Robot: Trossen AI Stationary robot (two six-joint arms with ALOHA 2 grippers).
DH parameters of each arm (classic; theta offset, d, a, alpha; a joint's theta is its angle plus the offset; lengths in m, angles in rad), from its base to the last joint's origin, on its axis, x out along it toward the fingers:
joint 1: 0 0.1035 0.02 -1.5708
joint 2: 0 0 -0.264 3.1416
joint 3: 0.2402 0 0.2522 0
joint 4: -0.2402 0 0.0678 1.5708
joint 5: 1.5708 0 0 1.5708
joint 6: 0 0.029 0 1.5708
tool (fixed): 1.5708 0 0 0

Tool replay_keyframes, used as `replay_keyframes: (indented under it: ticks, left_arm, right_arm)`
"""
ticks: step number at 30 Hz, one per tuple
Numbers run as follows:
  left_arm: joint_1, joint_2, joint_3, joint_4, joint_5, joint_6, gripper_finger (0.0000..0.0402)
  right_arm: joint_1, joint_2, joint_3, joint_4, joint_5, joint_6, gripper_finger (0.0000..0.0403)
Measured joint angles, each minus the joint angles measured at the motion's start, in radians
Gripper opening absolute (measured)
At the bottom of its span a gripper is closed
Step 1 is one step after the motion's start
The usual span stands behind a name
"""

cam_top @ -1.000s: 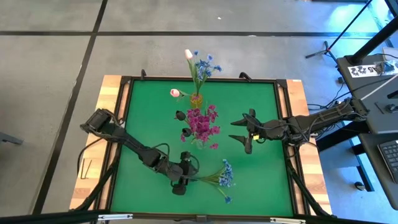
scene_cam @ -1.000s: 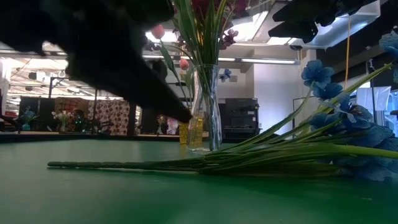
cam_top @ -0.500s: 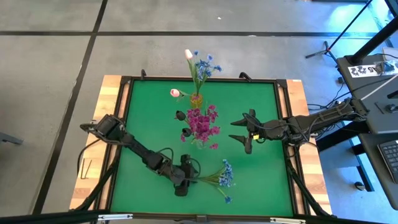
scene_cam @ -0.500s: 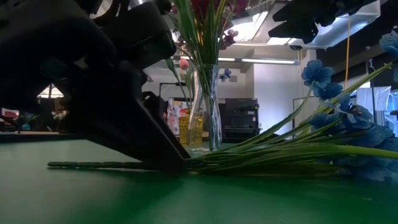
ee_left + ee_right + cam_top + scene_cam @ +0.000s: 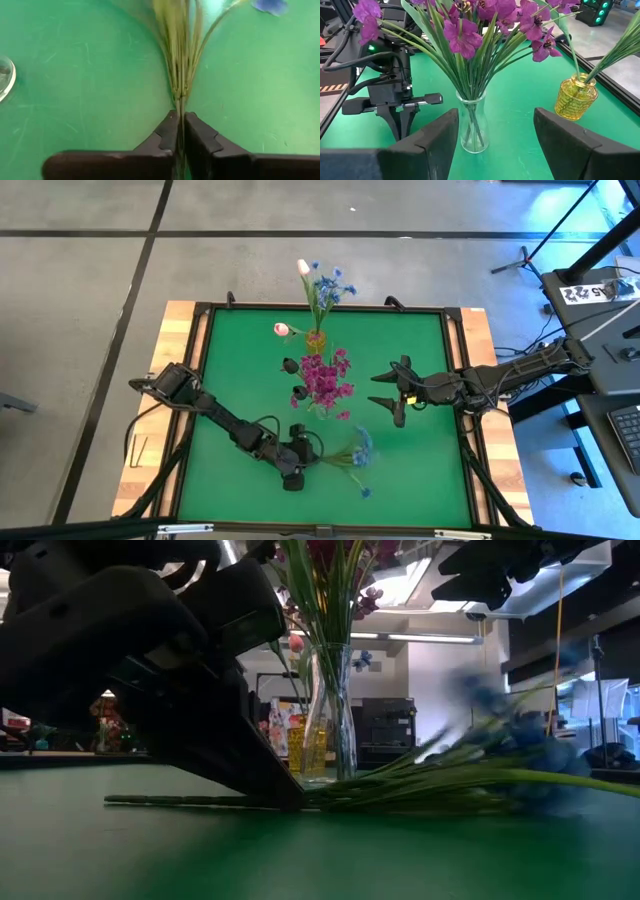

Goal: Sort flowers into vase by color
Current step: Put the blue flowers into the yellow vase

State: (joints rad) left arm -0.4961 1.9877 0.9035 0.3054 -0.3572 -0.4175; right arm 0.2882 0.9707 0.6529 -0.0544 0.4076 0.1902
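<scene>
Between the closed fingers of the left end effector (image 5: 180,131), a bundle of thin green stems is seen clamped; these belong to the blue-blossom spray (image 5: 358,457), which lies on the green desk (image 5: 240,360) and fans away from that end effector toward the desk's near right quarter. The spray is judged to be gripped but not yet raised clear of the surface. Beyond the left end effector, toward the desk's middle, a clear glass vase (image 5: 471,126) is already filled with magenta flowers (image 5: 324,379). Farther off again, a small yellow glass vase (image 5: 575,96) holds blue blossoms and a pale pink tulip bud (image 5: 303,267). The right end effector (image 5: 496,135) is held wide and empty, just beside the clear vase. Sorting is judged largely complete; the gripped blue spray remains to be lifted and placed, presumably with the other blue blossoms.
</scene>
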Motion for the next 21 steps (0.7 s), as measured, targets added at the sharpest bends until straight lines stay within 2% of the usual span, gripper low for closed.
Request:
replay_keyframes:
  ticks: [9,15,21]
  left_arm:
    - [-0.010,-0.056,-0.008,-0.016,-0.011,-0.001,0.0005]
    - [-0.039,-0.201,-0.006,-0.016,-0.024,0.017,0.0003]
    - [-0.101,-0.377,-0.005,-0.027,-0.068,0.108,0.0002]
  right_arm:
    - [0.000,0.000,0.000,-0.002,0.000,-0.006,0.0257]
    - [0.000,0.000,0.000,0.009,-0.018,-0.006,0.0257]
    - [0.000,0.000,0.000,0.130,-0.131,-0.035,0.0257]
